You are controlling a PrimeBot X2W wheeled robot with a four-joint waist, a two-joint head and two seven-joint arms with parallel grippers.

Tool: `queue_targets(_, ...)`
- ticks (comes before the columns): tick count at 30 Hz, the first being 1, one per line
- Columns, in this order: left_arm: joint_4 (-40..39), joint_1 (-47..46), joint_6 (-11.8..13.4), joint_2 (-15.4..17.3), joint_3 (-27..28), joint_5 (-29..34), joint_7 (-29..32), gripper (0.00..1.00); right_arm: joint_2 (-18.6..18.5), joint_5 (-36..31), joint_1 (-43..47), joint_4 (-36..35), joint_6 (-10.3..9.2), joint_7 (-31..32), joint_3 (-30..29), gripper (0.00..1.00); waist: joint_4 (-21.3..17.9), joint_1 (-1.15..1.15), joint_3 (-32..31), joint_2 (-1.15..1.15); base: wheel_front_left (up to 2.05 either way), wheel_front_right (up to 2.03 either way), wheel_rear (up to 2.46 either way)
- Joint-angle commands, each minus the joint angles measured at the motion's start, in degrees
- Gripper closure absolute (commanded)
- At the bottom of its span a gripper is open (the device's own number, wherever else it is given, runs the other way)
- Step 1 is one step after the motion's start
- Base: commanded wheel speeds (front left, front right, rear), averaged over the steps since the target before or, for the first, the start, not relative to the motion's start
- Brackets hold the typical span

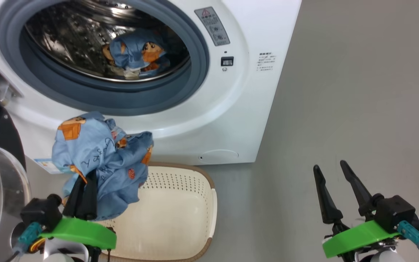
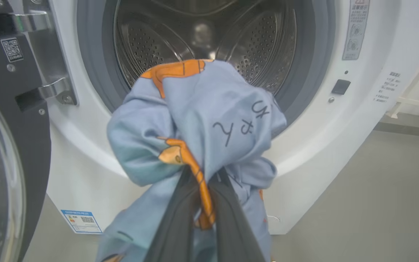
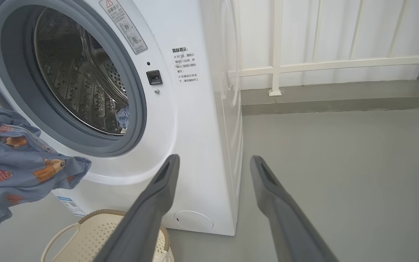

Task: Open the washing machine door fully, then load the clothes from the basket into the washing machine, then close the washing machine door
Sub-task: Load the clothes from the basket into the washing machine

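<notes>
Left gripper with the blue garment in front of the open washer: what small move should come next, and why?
Probably lower the garment toward the basket. The left gripper is shut on it, and it hangs outside the machine, at the opening's lower edge and over the basket. One piece still lies in the drum.

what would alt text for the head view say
The left pincer holds a bundle of light-blue clothes above the basket, in front of the open washing machine, where another piece lies in the drum. The right pincer is open at lower right.
</notes>
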Motion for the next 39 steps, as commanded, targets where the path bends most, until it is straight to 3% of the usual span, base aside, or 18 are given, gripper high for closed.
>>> queue_targets(1, -2.4, 0.31, 0.26, 0.68, 2.4, 1.08, -0.74, 1.0, -0.12, -0.3, 0.55, -1.45, 0.1, -0.28, 1.5, 0.0, 0.21, 0.0, -1.39, 0.0, 0.0, 0.0, 0.0)
queue_targets(19, -12.18, 7.93, 2.76, -0.64, 6.88, 6.39, -0.74, 1.0, -0.12, -0.63, 4.28, -3.68, 0.1, -0.28, 1.76, 0.0, -0.66, 0.0, -7.08, 0.0, 0.0, 0.0, 0.0)
queue_targets(39, -15.4, 11.44, 3.75, -1.61, 8.04, 8.0, -0.74, 1.0, -0.12, -1.32, 4.72, -4.54, 0.1, -0.28, 1.13, 0.0, -0.65, 0.0, -7.07, 0.0, 0.0, 0.0, 0.0)
